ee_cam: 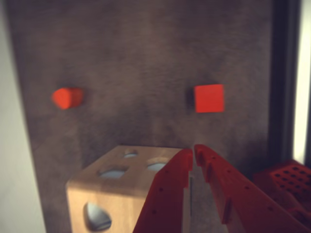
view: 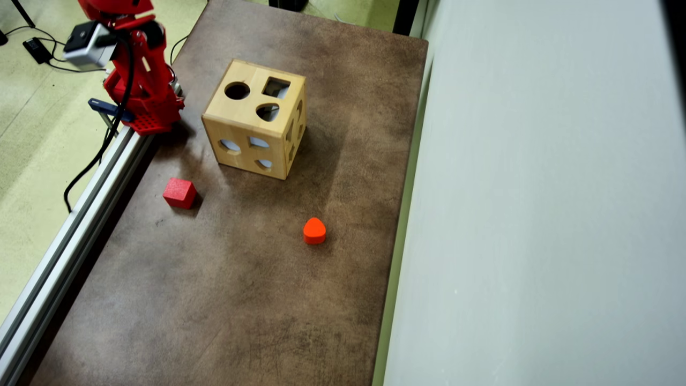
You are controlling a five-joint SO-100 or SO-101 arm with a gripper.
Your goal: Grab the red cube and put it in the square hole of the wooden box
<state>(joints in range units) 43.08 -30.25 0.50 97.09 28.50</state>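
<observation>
We have not begun the grab: our fingers point(ee_cam: 193, 154) look nearly closed and empty, well short of the red cube point(ee_cam: 209, 98). Next, open and reach.

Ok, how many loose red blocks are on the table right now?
2. The red cube sits near the table's left edge in the overhead view, below the arm's base. The rounded orange-red block lies farther right, below the wooden box. Any inside the box would be hidden.
</observation>
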